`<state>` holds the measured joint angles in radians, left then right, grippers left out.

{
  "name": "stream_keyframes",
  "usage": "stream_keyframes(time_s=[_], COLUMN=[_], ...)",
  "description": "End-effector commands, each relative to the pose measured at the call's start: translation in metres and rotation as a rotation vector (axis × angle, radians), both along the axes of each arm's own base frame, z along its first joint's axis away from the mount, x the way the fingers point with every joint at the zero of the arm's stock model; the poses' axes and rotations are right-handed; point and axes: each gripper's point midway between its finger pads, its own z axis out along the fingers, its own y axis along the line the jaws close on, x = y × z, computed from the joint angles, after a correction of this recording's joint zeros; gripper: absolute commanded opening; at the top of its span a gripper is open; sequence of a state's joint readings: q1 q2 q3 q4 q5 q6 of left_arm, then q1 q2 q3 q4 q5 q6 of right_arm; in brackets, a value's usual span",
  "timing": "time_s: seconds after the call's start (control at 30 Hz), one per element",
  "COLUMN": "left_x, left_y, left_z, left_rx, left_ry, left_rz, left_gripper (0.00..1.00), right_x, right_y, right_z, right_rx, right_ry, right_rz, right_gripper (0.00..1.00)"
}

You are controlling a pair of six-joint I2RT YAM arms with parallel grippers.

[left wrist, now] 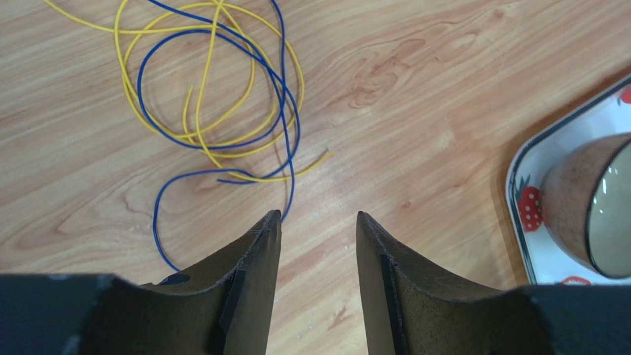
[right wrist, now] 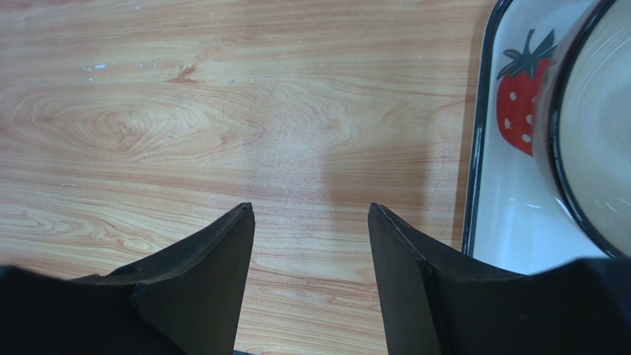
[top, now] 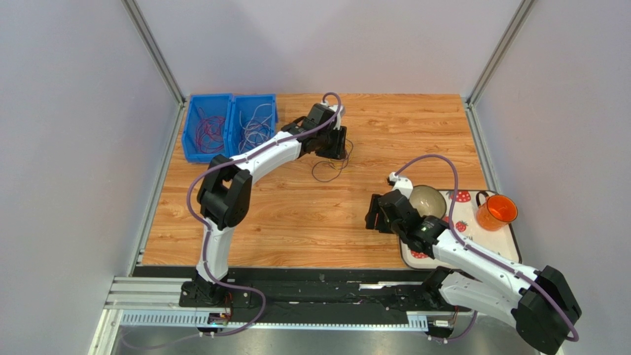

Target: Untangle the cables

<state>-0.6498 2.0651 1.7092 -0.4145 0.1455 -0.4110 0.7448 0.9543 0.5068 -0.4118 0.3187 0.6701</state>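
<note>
A loose tangle of thin yellow and blue wire loops (left wrist: 222,140) is seen lying on the pale wooden table (left wrist: 444,89), just ahead of the left gripper (left wrist: 318,218); its jaws are held apart and empty, apparently so that a strand can be taken; the right gripper (right wrist: 311,211) is likewise spread wide over bare wood, seemingly parked aside; more cables (top: 209,129) are heaped in two blue plastic bins (top: 191,137) at the far corner; a white strawberry-printed tray (right wrist: 503,214), bearing a round brown-sided bowl (right wrist: 592,133) and an orange cup (top: 496,212), is set well apart; no obstruction is judged likely.
</note>
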Motion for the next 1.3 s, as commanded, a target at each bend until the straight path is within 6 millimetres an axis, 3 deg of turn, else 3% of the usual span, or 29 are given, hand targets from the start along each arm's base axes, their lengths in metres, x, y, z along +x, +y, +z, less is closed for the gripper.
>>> stream_keyframes(time_s=[0.0,0.27,0.4,0.8,1.07,1.13,1.2,1.23,1.27], left_x=[0.021,0.028,0.029,0.032,0.034,0.034,0.034,0.034,0.038], left_y=[-0.016,-0.023,-0.027,-0.032,-0.035,-0.035,-0.035,-0.034,-0.036], left_z=[0.003,-0.024,-0.04,-0.061,-0.066,-0.062,-0.044,-0.032,0.001], left_rx=[-0.007,0.015,0.026,0.034,0.052,0.051,0.043,0.039,0.009], left_ry=[-0.043,0.017,0.05,0.103,0.129,0.128,0.112,0.099,0.049], left_rz=[0.004,0.013,0.02,0.046,0.05,0.051,0.051,0.049,0.044], left_gripper=[0.5,0.45,0.43,0.36,0.15,0.01,0.0,0.0,0.0], right_x=[0.01,0.006,0.005,0.004,0.003,0.002,0.001,0.002,0.001], right_y=[0.012,0.017,0.02,0.021,0.021,0.021,0.02,0.02,0.02], right_z=[-0.001,-0.023,-0.025,-0.029,-0.029,-0.029,-0.029,-0.028,-0.028], right_rx=[0.048,0.027,0.031,0.028,0.028,0.026,0.026,0.027,0.026], right_ry=[-0.029,0.021,0.03,0.036,0.039,0.04,0.044,0.042,0.043], right_rz=[0.007,0.039,0.05,0.063,0.068,0.07,0.072,0.069,0.07], right_gripper=[0.61,0.6,0.59,0.58,0.58,0.58,0.58,0.58,0.58])
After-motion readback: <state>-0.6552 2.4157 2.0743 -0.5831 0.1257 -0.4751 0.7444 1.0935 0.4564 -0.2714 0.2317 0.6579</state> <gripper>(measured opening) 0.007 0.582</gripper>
